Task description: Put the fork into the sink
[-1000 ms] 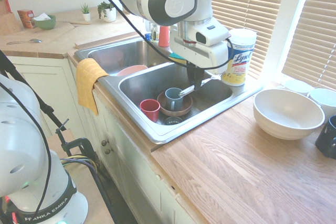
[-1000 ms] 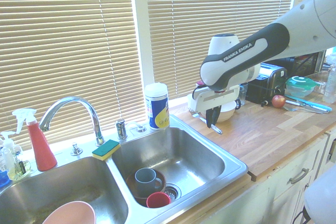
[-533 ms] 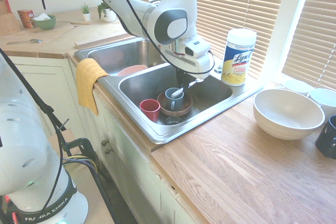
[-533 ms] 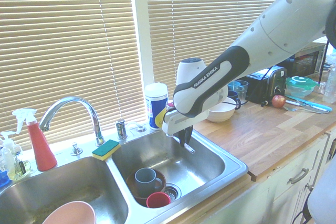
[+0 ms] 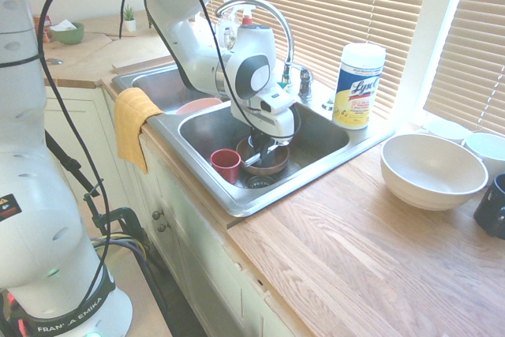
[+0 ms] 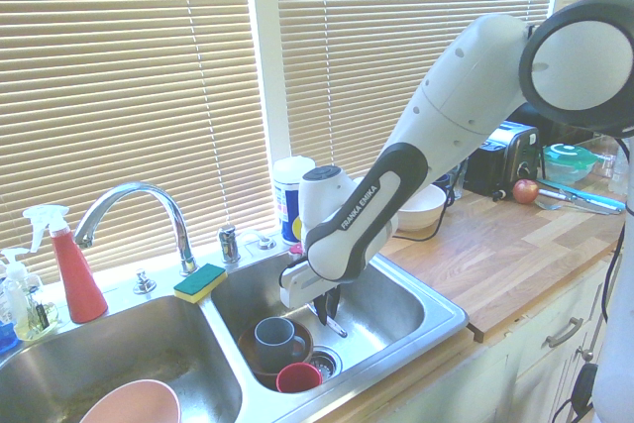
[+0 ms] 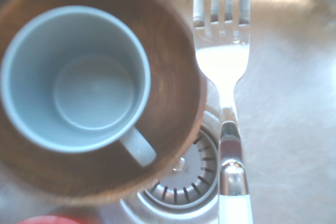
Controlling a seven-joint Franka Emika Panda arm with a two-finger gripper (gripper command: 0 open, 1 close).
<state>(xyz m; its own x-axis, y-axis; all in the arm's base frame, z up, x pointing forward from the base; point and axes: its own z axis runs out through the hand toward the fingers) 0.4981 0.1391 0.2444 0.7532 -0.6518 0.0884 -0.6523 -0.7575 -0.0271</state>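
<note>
Your black two-finger gripper [image 6: 327, 302] clenches the white-handled silver fork [image 7: 234, 209] | its tines point past the brown round bowl [image 7: 170, 85] | lower, then release beside it.

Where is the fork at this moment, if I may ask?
In the second exterior view, the gripper holds the fork within the right-hand basin, right of the blue-grey mug.

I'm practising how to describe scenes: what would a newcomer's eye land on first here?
Probably the white arm, its end effector holding a fork inside the right-hand basin in the second exterior view. Next, the red spray bottle behind the other basin, and the yellow towel draped over the counter's front edge.
</note>
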